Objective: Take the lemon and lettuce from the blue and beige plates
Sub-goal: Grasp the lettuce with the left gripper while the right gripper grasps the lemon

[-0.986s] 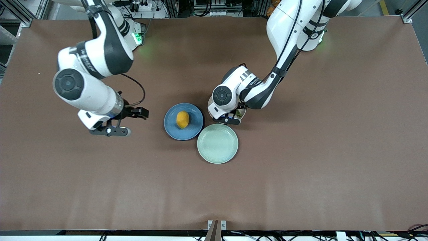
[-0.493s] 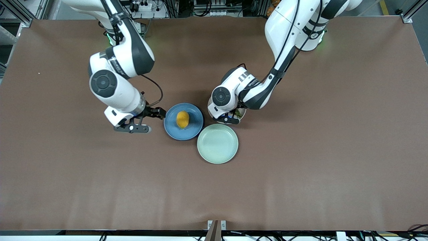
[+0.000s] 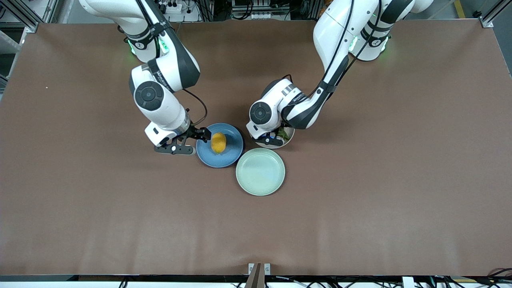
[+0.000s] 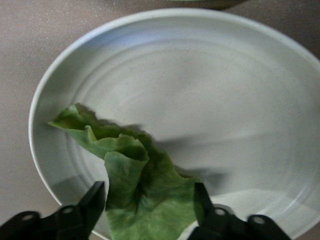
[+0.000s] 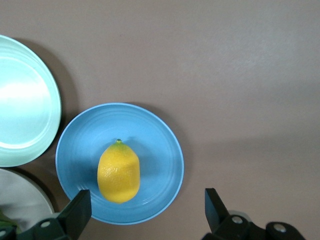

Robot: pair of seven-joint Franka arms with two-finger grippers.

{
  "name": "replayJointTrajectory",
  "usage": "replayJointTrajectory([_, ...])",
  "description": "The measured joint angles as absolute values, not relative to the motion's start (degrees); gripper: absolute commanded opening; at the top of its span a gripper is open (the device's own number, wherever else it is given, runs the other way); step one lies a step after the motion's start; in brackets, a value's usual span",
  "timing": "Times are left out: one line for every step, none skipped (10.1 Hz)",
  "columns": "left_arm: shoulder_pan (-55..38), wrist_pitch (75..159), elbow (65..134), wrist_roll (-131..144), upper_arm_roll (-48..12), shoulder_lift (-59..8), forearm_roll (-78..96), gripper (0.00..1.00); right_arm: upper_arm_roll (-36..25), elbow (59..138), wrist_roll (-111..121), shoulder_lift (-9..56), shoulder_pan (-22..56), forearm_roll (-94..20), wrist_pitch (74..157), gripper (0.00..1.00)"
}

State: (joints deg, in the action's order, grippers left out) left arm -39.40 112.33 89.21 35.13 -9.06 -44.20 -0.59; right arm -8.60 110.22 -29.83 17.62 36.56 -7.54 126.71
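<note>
The lemon (image 3: 218, 143) (image 5: 118, 172) lies on the blue plate (image 3: 234, 154) (image 5: 155, 142). My right gripper (image 3: 193, 141) (image 5: 146, 197) hovers open over that plate's rim, at the side toward the right arm's end. The lemon sits close to one finger, outside the gap's middle. The lettuce (image 4: 135, 175) (image 3: 285, 135) lies on the beige plate (image 4: 210, 85) (image 3: 281, 145), which the left wrist mostly hides in the front view. My left gripper (image 3: 274, 140) (image 4: 148, 191) is low over it, its fingers apart with the leaf's broad end between them.
A pale mint-green plate (image 3: 260, 172) (image 5: 20, 110) holding nothing sits nearer the front camera, touching the blue and beige plates. Bare brown tabletop (image 3: 360, 200) surrounds the three plates.
My right arm has swung in from the right arm's end of the table to the blue plate's rim. The left gripper has stayed over the beige plate, its fingers narrowing around the lettuce.
</note>
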Motion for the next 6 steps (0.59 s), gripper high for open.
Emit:
replayJointTrajectory([-39.38,112.33,89.18,35.27,-9.05,-44.20,-0.59,0.00,-8.61,110.80,-31.37,18.11,37.58,-7.54,127.99,1.00])
replayJointTrajectory([-39.38,112.34,89.07,35.34,-9.06,-44.19,-0.59,0.00,-8.60,110.99,-32.56,18.98,38.68,-7.54,129.19,1.00])
replayJointTrajectory([-39.39,112.34,88.94,35.43,-9.06,-44.19,-0.59,0.00,-8.59,111.13,-33.75,20.12,39.84,-7.54,130.85,1.00])
replayJointTrajectory([-39.37,112.34,88.77,36.23,-9.05,-44.17,-0.59,0.00,-8.58,111.34,-34.96,21.42,40.87,-7.54,132.64,1.00])
replayJointTrajectory([-39.35,112.35,88.47,37.56,-9.05,-44.06,-0.59,0.00,-8.59,111.51,-35.78,22.64,41.59,-7.54,134.02,1.00])
replayJointTrajectory([-39.33,112.37,88.11,38.53,-9.04,-43.72,-0.59,0.00,-8.59,111.56,-36.18,23.62,41.94,-7.54,134.79,1.00])
